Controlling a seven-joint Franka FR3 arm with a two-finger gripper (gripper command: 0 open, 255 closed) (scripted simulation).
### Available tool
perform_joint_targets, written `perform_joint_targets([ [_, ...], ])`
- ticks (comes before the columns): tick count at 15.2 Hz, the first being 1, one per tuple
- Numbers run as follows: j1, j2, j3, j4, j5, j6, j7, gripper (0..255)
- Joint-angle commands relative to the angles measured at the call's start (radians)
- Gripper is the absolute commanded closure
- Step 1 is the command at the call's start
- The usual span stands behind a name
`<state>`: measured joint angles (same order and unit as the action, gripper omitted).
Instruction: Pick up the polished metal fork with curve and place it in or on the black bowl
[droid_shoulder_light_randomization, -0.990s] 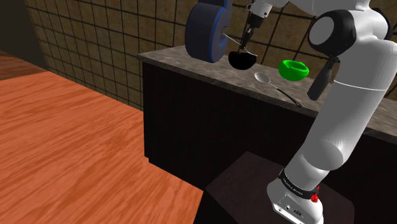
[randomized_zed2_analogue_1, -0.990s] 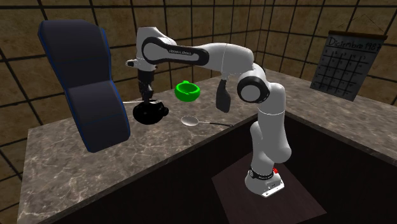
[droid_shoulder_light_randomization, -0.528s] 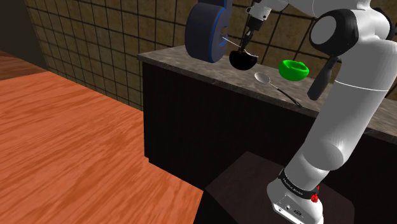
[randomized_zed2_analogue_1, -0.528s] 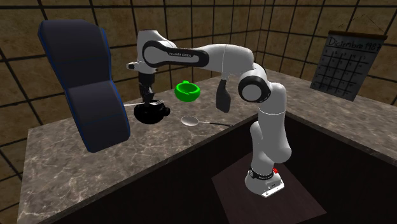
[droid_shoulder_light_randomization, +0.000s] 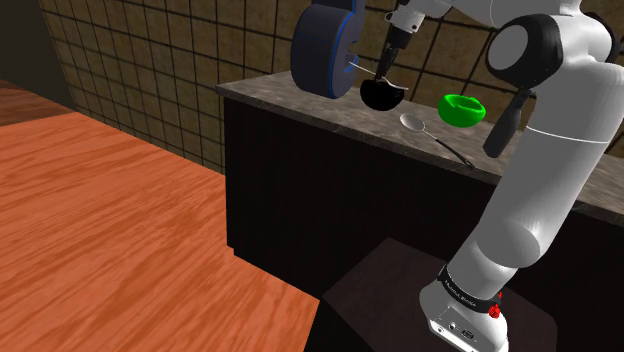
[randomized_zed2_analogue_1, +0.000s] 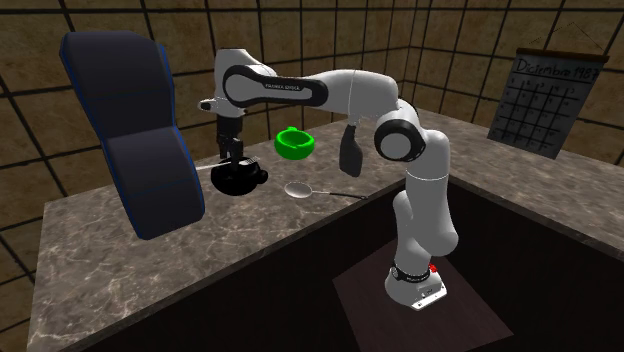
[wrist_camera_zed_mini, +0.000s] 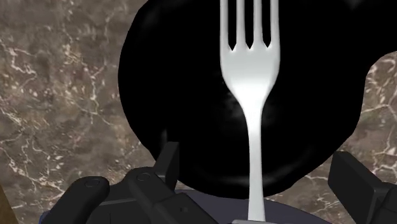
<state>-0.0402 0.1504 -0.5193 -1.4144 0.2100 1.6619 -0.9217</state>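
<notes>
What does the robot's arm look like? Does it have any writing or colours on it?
The arm is smooth and white, built from rounded tube shapes with dark joints. A dark band on it carries small white lettering. Its gripper is all black. Down low, the white base has a black ring and a little red button.

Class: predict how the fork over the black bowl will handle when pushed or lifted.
The fork looks like thin polished metal, so it is probably stiff, light and slippery. Its long handle overhangs the black bowl, so it might tip out. Flat, it seems unlikely to roll.
</notes>
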Motion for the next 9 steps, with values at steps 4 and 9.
perform_joint_targets([
  [4, -0.032, 0.041, -0.012, 0.181, 0.026, -0.148, -0.006, 0],
  [9, -0.032, 0.041, -0.012, 0.181, 0.026, -0.148, -0.006, 0],
])
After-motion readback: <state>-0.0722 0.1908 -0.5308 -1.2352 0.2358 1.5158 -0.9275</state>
